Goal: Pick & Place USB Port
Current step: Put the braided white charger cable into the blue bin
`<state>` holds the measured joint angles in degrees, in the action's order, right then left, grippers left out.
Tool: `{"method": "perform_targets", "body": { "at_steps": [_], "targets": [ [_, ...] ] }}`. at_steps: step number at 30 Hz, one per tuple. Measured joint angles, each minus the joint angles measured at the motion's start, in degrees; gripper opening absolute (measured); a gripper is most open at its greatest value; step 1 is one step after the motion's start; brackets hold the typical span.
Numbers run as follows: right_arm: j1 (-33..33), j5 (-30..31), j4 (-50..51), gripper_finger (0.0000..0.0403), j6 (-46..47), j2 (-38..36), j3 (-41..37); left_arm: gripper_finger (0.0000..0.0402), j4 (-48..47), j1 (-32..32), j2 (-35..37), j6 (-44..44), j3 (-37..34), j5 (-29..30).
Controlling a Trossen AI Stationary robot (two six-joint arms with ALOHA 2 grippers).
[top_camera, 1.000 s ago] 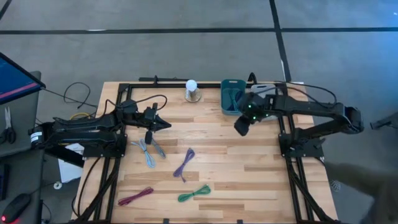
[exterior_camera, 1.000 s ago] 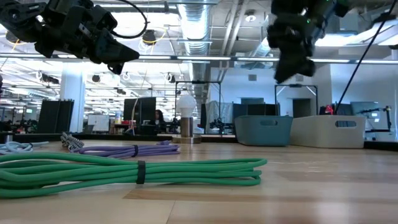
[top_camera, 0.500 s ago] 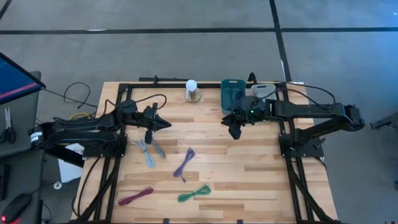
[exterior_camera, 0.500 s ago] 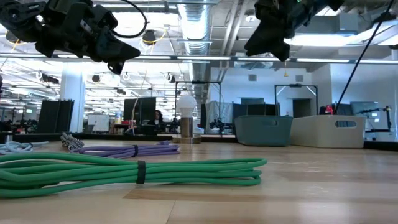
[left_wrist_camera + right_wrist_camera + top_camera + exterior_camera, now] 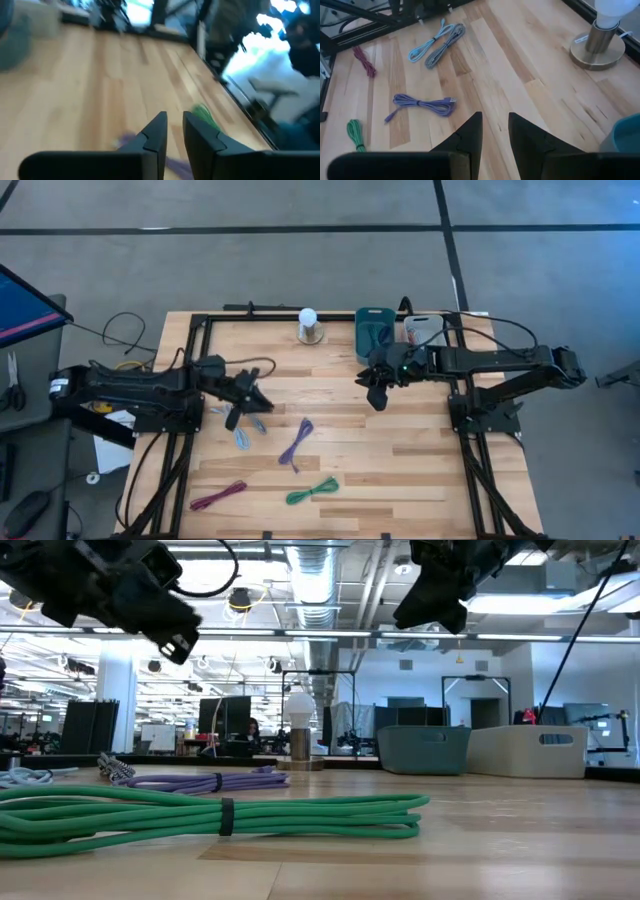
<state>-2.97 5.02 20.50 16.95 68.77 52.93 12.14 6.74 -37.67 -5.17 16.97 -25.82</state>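
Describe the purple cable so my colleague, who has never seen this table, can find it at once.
Start at the wooden table and find its middle. The purple cable lies there, bundled, between the pale blue and grey cables and the green cable. It is the only purple one.

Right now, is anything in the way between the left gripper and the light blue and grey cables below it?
Nothing visible is. The left gripper hangs directly over the light blue cable and grey cable, empty, with only bare table around them. The purple cable lies apart to one side. The right gripper waits near the teal bin.
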Motion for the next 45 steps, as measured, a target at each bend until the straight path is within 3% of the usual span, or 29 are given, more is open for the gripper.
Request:
{"method": "perform_targets", "body": {
  "at_steps": [6,9,13,19,27,35,45],
  "targets": [
    [0.0,0.0,0.0,0.0087,0.0,0.0,-0.6,0.0061,-13.6,-3.1,0.0,-0.4,0.0,0.2],
    [-0.1,0.0,0.8,0.0087,0.0,0.0,-0.7,0.0058,-19.0,-3.9,0.0,-1.2,0.0,3.5],
    [-0.1,0.7,0.6,0.0087,0.0,0.0,-0.7,0.0053,-22.5,-4.9,0.0,4.1,1.4,7.6],
    [-0.3,4.4,0.4,0.0087,0.0,0.0,-0.7,0.0049,-40.8,-6.2,0.0,13.3,11.6,22.2],
    [-2.3,4.5,0.6,0.0087,-0.6,0.0,-0.7,0.0086,-43.8,-6.1,-2.4,18.5,14.4,23.2],
    [-4.4,4.5,0.9,0.0087,-0.6,0.0,-0.7,0.0139,-44.1,-6.1,-12.1,19.6,14.4,23.3],
    [-4.7,4.5,3.2,0.0087,-1.0,0.0,-0.7,0.0162,-44.3,-6.1,-21.9,19.8,14.4,22.5]
  ]
}}
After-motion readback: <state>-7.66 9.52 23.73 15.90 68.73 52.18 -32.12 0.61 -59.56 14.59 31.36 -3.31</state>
